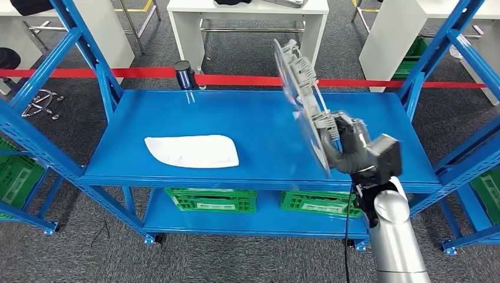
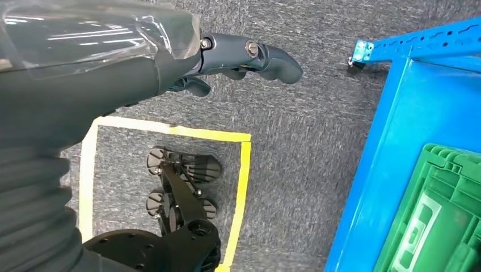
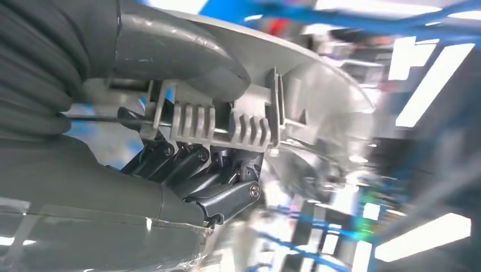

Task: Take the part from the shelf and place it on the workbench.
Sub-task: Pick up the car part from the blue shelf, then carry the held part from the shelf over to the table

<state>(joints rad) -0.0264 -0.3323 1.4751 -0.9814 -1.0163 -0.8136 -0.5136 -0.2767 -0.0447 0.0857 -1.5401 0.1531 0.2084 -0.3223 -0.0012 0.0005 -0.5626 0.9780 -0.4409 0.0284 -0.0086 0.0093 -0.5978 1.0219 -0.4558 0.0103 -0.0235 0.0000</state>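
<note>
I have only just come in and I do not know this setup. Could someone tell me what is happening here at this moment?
A humanoid robot stands in front of a blue shelf. Its right hand grips a grey plastic part and holds it tilted in the air above the right side of the shelf's top level. A white panel lies on that level, further left. The left hand holds nothing and hangs over the carpet. Green crates sit on the lower level.
</note>
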